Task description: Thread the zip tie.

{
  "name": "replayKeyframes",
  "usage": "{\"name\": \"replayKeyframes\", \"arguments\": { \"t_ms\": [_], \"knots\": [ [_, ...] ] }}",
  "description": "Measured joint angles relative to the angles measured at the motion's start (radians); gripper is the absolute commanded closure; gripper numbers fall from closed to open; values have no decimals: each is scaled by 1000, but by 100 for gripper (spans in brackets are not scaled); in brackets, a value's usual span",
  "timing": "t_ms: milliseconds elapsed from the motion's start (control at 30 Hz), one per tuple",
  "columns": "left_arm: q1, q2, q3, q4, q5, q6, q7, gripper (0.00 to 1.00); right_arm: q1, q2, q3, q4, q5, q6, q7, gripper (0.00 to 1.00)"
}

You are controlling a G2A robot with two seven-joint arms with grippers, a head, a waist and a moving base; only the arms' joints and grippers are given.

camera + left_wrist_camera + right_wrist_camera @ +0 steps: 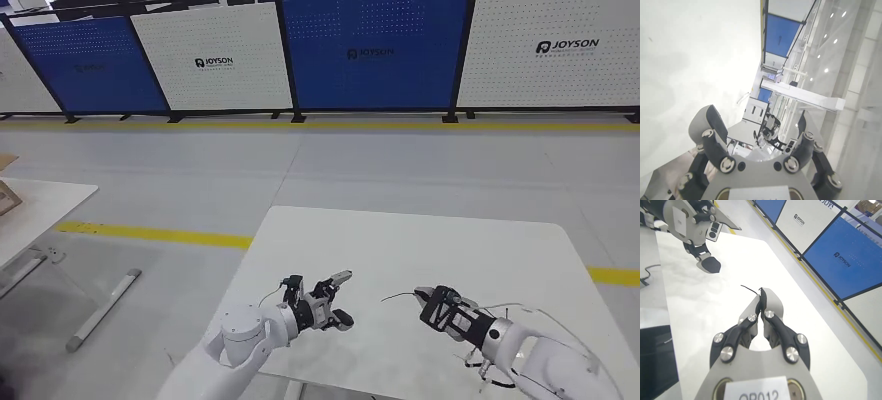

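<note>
While the right end effector [760, 294] is pressed together on the zip tie [748, 288], the tie's thin free tail sticks out past the fingertips. Its long axis runs across the worktop [420, 240] toward the left end effector [343, 298]. That one is spread, holding nothing, near the tail's tip and facing it. The tie's head is too small to make out. I see no obstacle between the two. The coming move likely depends on lining up the tail.
</note>
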Motion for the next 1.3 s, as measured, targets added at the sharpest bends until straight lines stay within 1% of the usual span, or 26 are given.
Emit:
{"name": "replayKeyframes", "arguments": {
  "t_ms": [100,133,200,233,467,500,567,633,700,733,767,1033,1100,1167,1233,1300],
  "knots": [
    [-37,15,68,27,-55,0,-50,0,25,-14,-38,-7,-48,1,28,100],
    [-59,22,95,40,-82,0,-58,0,35,-19,-50,-6,-56,1,31,100],
    [-89,32,128,54,-124,0,-69,0,41,-22,-55,-4,-58,1,31,100],
    [-93,33,133,56,-131,0,-72,0,41,-22,-55,-3,-57,1,30,100],
    [-91,31,132,55,-132,-1,-68,0,40,-21,-54,-4,-56,1,30,100],
    [-93,29,133,55,-145,-1,-59,0,40,-21,-54,-4,-56,1,30,100],
    [-108,22,146,59,-204,0,-27,0,40,-21,-54,-4,-57,1,30,100],
    [-137,14,158,63,-270,0,28,0,40,-21,-54,-4,-57,1,30,100],
    [-159,10,180,69,-313,0,61,0,40,-21,-54,-4,-57,1,30,100],
    [-174,9,201,77,-326,0,76,0,40,-21,-54,-4,-57,1,30,100],
    [-181,10,212,80,-327,0,82,0,40,-21,-54,-4,-57,1,30,100],
    [-182,10,215,81,-322,0,83,0,40,-21,-54,-4,-57,1,30,100],
    [-182,8,225,78,-330,0,83,0,40,-21,-54,-4,-57,1,30,100],
    [-192,3,239,74,-342,0,110,0,40,-21,-54,-4,-57,1,30,100],
    [-206,-4,254,73,-370,0,158,0,40,-21,-54,-4,-57,1,30,100],
    [-221,-11,268,74,-398,0,191,0,40,-21,-54,-4,-57,1,30,100]
  ]
}}
